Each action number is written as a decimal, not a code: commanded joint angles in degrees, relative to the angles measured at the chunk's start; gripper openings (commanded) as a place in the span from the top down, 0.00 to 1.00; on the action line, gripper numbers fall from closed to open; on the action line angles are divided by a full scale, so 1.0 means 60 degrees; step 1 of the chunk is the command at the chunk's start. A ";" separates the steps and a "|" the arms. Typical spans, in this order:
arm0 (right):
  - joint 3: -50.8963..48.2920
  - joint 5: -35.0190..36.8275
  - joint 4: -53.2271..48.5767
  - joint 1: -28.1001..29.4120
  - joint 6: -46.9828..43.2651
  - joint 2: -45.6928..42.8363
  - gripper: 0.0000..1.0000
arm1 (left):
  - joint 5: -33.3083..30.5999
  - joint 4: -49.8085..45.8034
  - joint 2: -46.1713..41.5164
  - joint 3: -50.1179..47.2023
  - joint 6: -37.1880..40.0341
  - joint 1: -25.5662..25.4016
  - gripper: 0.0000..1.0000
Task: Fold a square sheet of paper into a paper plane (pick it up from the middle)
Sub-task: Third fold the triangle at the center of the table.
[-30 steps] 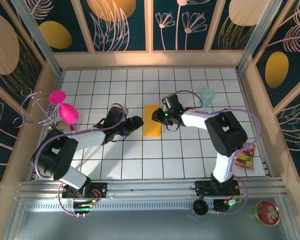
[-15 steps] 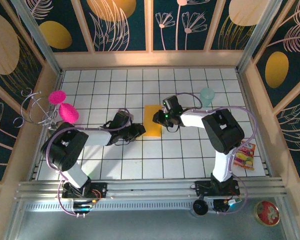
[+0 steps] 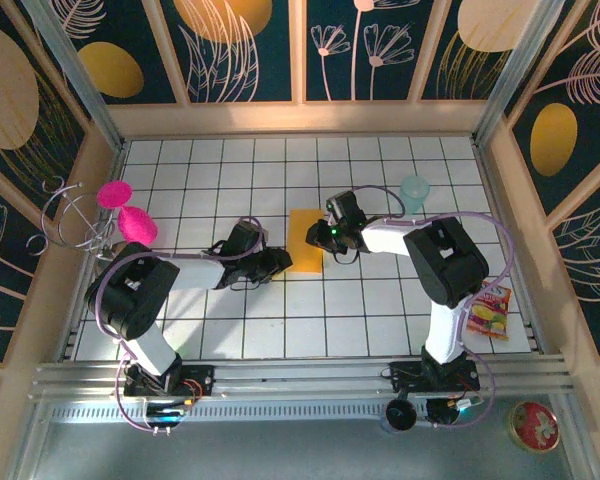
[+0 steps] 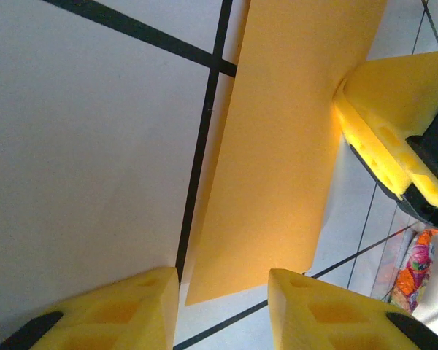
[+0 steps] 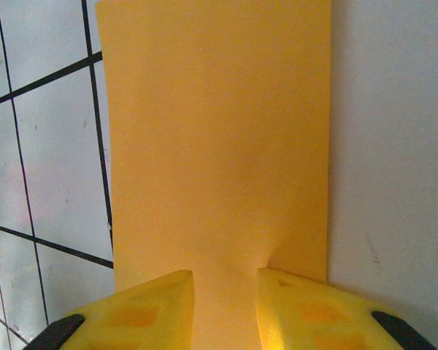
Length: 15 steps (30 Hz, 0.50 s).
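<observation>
The orange-yellow sheet of paper (image 3: 303,242) lies flat on the white tiled table as a narrow upright rectangle. My left gripper (image 3: 277,262) is low at the sheet's near left corner. In the left wrist view its open yellow fingers (image 4: 142,310) stand apart with that corner of the paper (image 4: 277,146) just beyond them. My right gripper (image 3: 322,236) sits on the sheet's right edge. Its jaws are open a little and its fingertips (image 5: 303,302) press on the paper (image 5: 219,131), which puckers beside the right tip.
A pale teal cup (image 3: 415,188) stands behind the right arm. A red-and-yellow snack packet (image 3: 490,312) lies near the right wall. Pink objects (image 3: 130,222) and a wire stand (image 3: 70,215) sit at the left edge. Wooden walls ring the table.
My left gripper has dropped towards the paper's near left corner and its jaws have narrowed. The right gripper and the paper have not moved.
</observation>
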 commanded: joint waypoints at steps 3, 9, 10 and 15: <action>-0.0240 0.0101 -0.0225 -0.0116 0.0125 0.0372 0.70 | 0.0544 0.0429 0.0399 0.0117 -0.0063 -0.0062 0.66; -0.0285 0.0128 -0.0201 -0.0129 0.0125 0.0327 0.70 | 0.1444 0.1884 0.0472 0.0151 -0.0427 -0.0053 0.72; -0.0287 0.0129 -0.0211 -0.0131 0.0125 0.0338 0.70 | 0.1400 0.1863 0.0480 0.0234 -0.0380 -0.0040 0.72; -0.0331 0.0144 -0.0197 -0.0138 0.0112 0.0260 0.70 | 0.1214 0.1478 0.0727 0.0571 -0.0203 0.0033 0.73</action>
